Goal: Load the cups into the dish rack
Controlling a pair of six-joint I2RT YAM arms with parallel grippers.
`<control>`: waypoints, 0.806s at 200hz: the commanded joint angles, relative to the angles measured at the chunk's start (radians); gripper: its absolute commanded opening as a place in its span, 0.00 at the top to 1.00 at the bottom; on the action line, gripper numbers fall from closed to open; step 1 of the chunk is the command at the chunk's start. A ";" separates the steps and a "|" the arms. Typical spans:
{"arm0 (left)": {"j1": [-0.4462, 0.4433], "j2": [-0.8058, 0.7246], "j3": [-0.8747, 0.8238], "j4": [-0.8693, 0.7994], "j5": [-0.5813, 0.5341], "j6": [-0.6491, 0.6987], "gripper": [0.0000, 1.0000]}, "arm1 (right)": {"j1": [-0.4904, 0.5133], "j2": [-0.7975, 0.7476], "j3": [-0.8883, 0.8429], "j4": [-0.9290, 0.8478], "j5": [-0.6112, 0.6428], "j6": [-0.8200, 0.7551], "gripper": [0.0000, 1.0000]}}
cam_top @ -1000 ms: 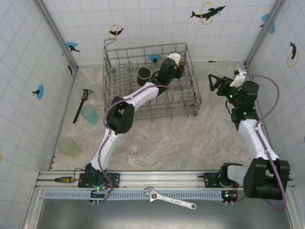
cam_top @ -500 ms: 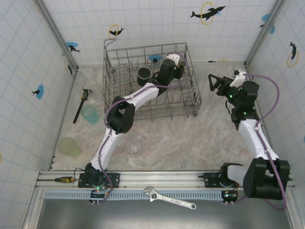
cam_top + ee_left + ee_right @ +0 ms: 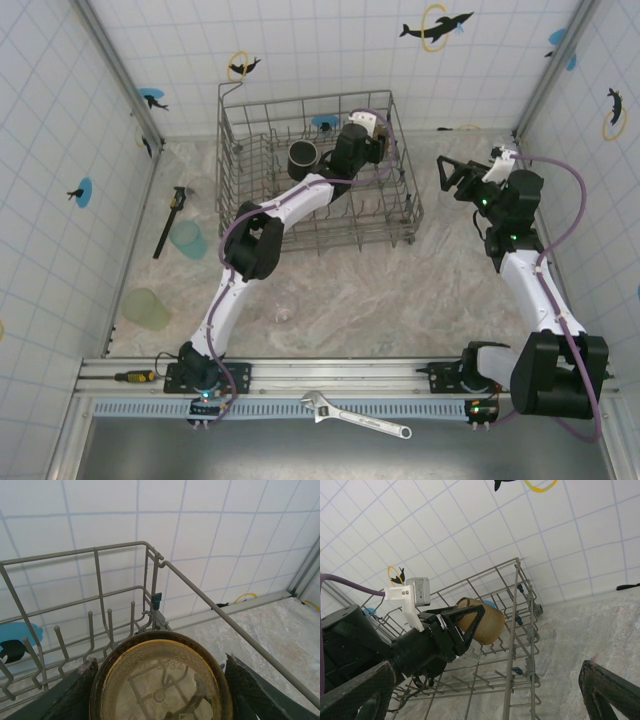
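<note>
Amber tumbler [image 3: 160,680] clamped across its walls by left gripper [image 3: 365,135], above tines at far right corner of dish rack [image 3: 255,190]. Right gripper [image 3: 442,178] agape, right of rack. Probably light, stiff, slick, breakable; best held across walls near rim.

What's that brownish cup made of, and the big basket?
The amber cup looks like translucent plastic, possibly glass: wires show through its glossy, finely textured wall. The basket looks like grey coated metal wire: thin, matte, bent rods.
</note>
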 commanded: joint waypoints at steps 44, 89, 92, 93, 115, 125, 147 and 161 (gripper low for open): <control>0.000 0.070 0.032 0.019 0.011 0.036 1.00 | -0.003 -0.001 -0.018 0.041 -0.011 -0.007 0.02; 0.000 0.095 0.034 0.018 -0.018 0.061 0.63 | -0.003 0.000 -0.018 0.038 -0.012 -0.007 0.02; 0.000 0.094 0.034 0.018 -0.018 0.061 0.58 | -0.003 0.002 -0.018 0.038 -0.012 -0.006 0.02; 0.000 0.094 0.034 0.018 -0.018 0.061 0.57 | -0.004 0.002 -0.018 0.037 -0.012 -0.007 0.02; 0.000 0.078 0.024 0.034 -0.018 0.051 0.23 | -0.004 0.001 -0.017 0.036 -0.014 -0.007 0.02; -0.002 0.061 0.004 0.053 -0.020 0.045 0.13 | -0.004 0.001 -0.014 0.033 -0.014 -0.007 0.02; -0.009 0.023 -0.028 0.092 -0.021 0.039 0.03 | -0.004 -0.003 -0.011 0.028 -0.014 -0.007 0.01; -0.010 0.007 -0.027 0.098 -0.021 0.035 0.03 | -0.003 -0.004 -0.009 0.025 -0.011 -0.004 0.01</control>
